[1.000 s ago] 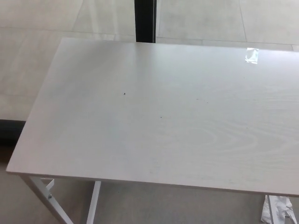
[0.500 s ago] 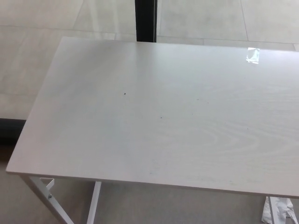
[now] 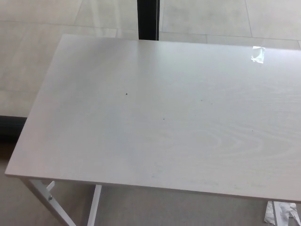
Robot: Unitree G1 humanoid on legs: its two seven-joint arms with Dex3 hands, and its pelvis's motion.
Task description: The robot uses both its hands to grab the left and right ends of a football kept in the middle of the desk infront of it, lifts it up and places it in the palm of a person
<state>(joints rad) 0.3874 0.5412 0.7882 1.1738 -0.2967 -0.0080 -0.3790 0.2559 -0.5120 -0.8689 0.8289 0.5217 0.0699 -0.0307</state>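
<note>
Nothing on the surface [image 3: 155, 117] has moved since the earlier frames; only the camera has tilted slightly, so the whole scene sits a little differently in the head view. A pale, wood-grained surface fills most of the picture, seen from above at an angle. Its top carries only a few tiny dark specks and a small shiny piece of clear tape or film near the far edge, at the right. White metal legs [image 3: 49, 200] show under the near left corner. A dark vertical post [image 3: 148, 19] stands beyond the far edge, with pale floor tiles [image 3: 42, 19] around it. A crumpled white scrap [image 3: 282, 214] lies on the floor at the near right.

No football can be seen anywhere, neither in the middle of the surface nor elsewhere. Neither robot hand is in view, so whether each is wide, narrow or holding something cannot be told. No person or open palm appears either.

Judging from this, either the task has not begun or the ball is already out of frame; which one cannot be told. Any next move first calls for finding the ball and bringing both hands into view.
</note>
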